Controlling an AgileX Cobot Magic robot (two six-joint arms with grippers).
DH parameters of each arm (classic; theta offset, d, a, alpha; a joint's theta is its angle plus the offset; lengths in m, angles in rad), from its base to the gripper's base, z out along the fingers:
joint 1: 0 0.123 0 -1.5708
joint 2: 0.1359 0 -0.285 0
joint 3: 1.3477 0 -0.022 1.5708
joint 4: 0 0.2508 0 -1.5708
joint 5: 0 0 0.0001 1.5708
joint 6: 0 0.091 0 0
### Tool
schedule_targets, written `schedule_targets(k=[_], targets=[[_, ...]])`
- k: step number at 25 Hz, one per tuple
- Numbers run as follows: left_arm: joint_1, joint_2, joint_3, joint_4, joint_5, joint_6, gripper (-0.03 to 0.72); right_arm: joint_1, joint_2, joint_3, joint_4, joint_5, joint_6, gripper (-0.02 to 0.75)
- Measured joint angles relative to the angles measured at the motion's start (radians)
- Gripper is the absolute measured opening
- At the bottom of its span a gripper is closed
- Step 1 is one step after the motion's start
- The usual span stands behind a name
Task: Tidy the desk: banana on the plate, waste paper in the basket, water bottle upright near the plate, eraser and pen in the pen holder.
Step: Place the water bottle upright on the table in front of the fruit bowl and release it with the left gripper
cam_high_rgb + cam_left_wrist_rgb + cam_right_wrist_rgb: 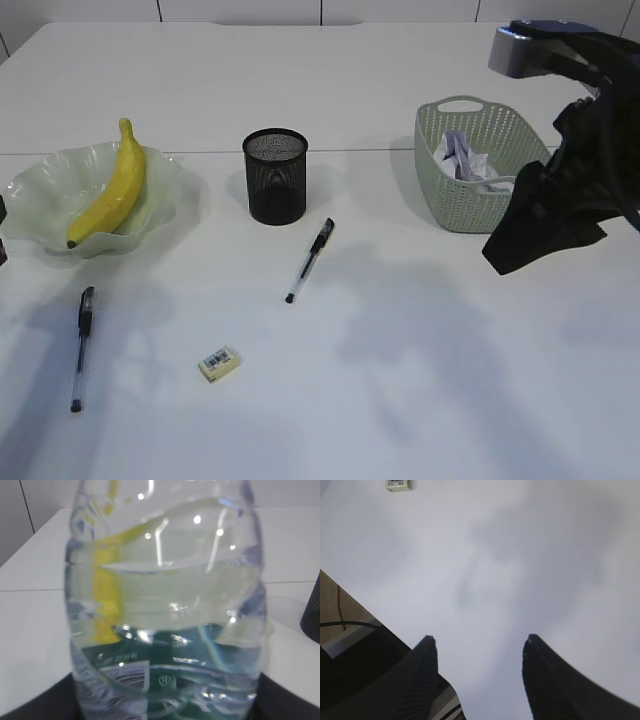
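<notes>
The water bottle [165,605] fills the left wrist view, clear with a dark green label; my left gripper [165,707] is shut on it, dark fingers showing at both lower corners. Neither shows clearly in the exterior view. The banana [112,190] lies in the plate [30,190]. Crumpled waste paper [465,158] sits in the basket [455,205]. The pen holder [275,175] stands mid-desk. One pen [310,260] lies in front of it, another pen [80,345] at the left. The eraser [218,362] [397,484] lies near the front. My right gripper [535,225] [480,637] hangs open and empty over bare desk [520,555].
The desk's seam line [360,151] runs across behind the plate and pen holder. The right arm's black body [590,90] rises beside the basket at the right edge. The desk's near left edge [350,605] shows in the right wrist view.
</notes>
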Motion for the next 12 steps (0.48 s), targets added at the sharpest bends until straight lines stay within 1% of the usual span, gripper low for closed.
schedule_targets(k=[6,12], targets=[[0.0,0.0,0.001,0.007,0.0,0.0,0.4,0.0,0.0,0.0,0.0,0.002,0.0,0.403],[0.0,-0.036,0.001,0.069,0.004,0.0,0.4,0.0,0.0,0.0,-0.004,0.002,0.0,0.404]])
